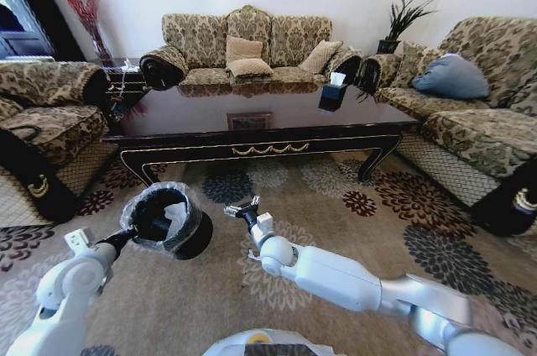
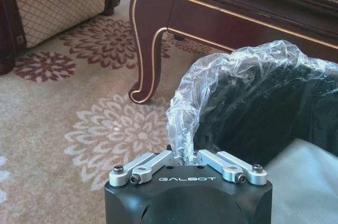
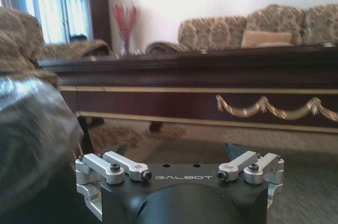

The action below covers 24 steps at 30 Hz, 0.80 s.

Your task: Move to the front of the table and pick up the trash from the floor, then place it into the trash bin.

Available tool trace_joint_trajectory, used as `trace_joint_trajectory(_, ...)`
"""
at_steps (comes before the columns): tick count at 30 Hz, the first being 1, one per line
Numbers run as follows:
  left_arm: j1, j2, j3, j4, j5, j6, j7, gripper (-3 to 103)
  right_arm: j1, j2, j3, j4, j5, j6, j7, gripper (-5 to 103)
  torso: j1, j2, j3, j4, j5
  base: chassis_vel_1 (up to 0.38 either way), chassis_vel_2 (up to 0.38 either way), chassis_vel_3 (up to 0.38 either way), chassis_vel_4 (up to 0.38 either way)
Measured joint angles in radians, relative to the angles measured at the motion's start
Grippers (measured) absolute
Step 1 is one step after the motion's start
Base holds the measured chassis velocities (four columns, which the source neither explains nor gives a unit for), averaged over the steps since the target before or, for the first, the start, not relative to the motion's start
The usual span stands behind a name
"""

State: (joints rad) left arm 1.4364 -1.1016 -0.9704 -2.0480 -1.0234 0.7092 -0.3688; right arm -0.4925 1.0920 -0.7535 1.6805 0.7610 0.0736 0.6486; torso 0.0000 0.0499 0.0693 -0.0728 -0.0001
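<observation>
My left gripper [image 1: 132, 235] [image 2: 185, 156] is shut on the rim of the trash bin [image 1: 170, 222] [image 2: 264, 113]. The bin is small and black with a clear liner, and it hangs tilted above the floor [image 1: 336, 205] with its mouth toward me. A pale shape lies inside it; I cannot tell whether that is the trash. Just beside the bin, my right gripper [image 1: 244, 207] [image 3: 176, 150] is open with nothing between its fingers. The bin's lined wall [image 3: 31, 139] also appears in the right wrist view. The dark glossy table [image 1: 260, 117] [image 2: 153, 49] [image 3: 211, 102] stands right ahead.
A dark tissue box [image 1: 333, 92] sits on the table. Patterned sofas ring the table: one behind [image 1: 252, 45], an armchair on the left [image 1: 42, 125], a long sofa on the right [image 1: 478, 129]. Patterned carpet lies between me and the table.
</observation>
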Motion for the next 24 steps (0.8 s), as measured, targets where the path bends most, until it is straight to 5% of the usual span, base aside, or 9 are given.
trace_joint_trajectory(5, -0.006, 0.002, -0.029, 0.004, -0.017, -0.001, 0.000, 2, -0.031, 0.015, 0.034, -0.091, 0.090, -0.170, 0.143, 100, 0.000, 0.000, 0.000, 0.0000, 0.0000, 0.000, 0.000, 0.000, 0.000)
trace_joint_trajectory(11, -0.013, 0.017, -0.063, 0.011, -0.041, -0.002, 0.000, 2, -0.075, 0.023, 0.096, -0.163, 0.248, -0.282, 0.184, 100, 0.000, 0.000, 0.000, -0.0001, 0.0001, 0.000, 0.000, 0.000, 0.000)
trace_joint_trajectory(15, -0.010, 0.026, -0.075, 0.014, -0.045, -0.001, -0.001, 2, -0.114, 0.052, 0.098, -0.240, 0.259, -0.271, 0.074, 100, 0.000, 0.000, 0.000, 0.0000, 0.0001, 0.000, 0.000, 0.000, 0.000)
trace_joint_trajectory(21, -0.012, 0.022, -0.066, 0.001, -0.031, -0.001, -0.004, 2, -0.129, 0.074, 0.053, -0.288, 0.188, -0.261, 0.010, 100, 0.000, 0.000, 0.000, 0.0002, 0.0001, 0.000, 0.000, 0.000, 0.000)
trace_joint_trajectory(24, -0.015, 0.016, -0.049, -0.024, -0.016, 0.002, -0.008, 2, -0.129, 0.074, -0.072, -0.364, 0.047, -0.225, -0.066, 100, 0.000, 0.000, 0.000, -0.0001, 0.0001, 0.000, 0.000, 0.000, 0.000)
